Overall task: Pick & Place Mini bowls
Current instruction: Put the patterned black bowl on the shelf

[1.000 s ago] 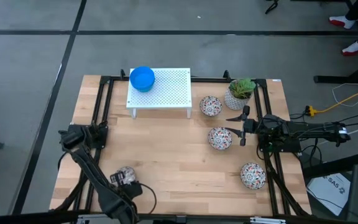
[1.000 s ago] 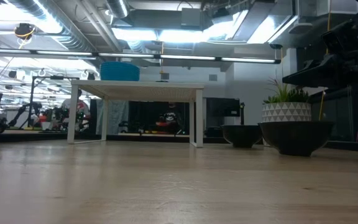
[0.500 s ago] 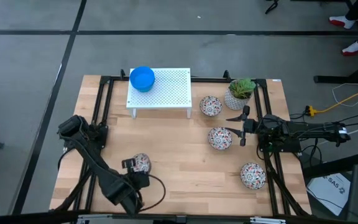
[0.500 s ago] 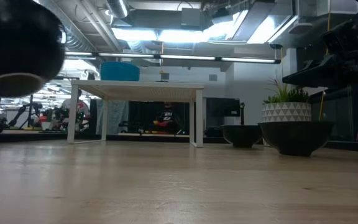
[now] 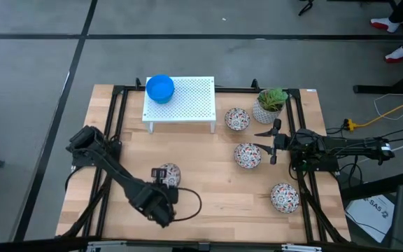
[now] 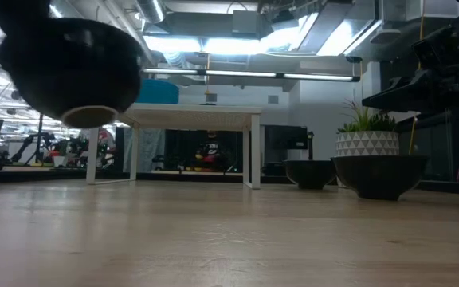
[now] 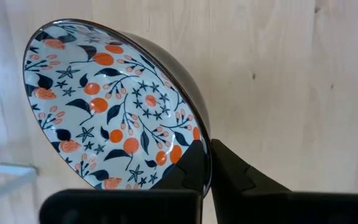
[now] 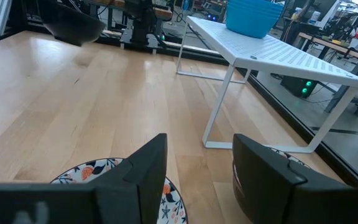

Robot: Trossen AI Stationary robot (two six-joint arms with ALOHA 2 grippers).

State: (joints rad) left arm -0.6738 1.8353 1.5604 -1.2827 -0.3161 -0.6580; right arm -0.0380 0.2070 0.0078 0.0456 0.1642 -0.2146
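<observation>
In the high view the left end effector (image 5: 165,183) sits in the lower centre-left of the frame, over the pale wooden counter (image 5: 201,182), pinching a small round floral-patterned bowl (image 5: 168,175) by its rim. The left wrist view shows this bowl (image 7: 114,115) tilted, its white inside covered with red and dark flowers and its outside dark, with one dark finger (image 7: 188,168) inside the rim and the other outside it. In the low view the same bowl (image 6: 74,68) hangs in the upper left of the frame, clear of the counter surface, its pale foot ring facing down.

The right end effector (image 5: 273,142) is in the right half of the high view, its fingers spread, just beside a second floral bowl (image 5: 248,155) that rests on the counter. In the right wrist view that bowl's rim (image 8: 89,171) shows at the bottom of the frame, seemingly under the gap between the spread fingers (image 8: 145,168).

A third floral bowl (image 5: 237,119) stands toward the upper right centre, next to a white pot with a green plant (image 5: 269,105). A fourth floral bowl (image 5: 285,197) lies in the lower right. A white perforated metal rack (image 5: 184,101) stands at the upper centre of the counter, and bright blue bowls (image 5: 160,89), probably several nested, sit on its left end.
</observation>
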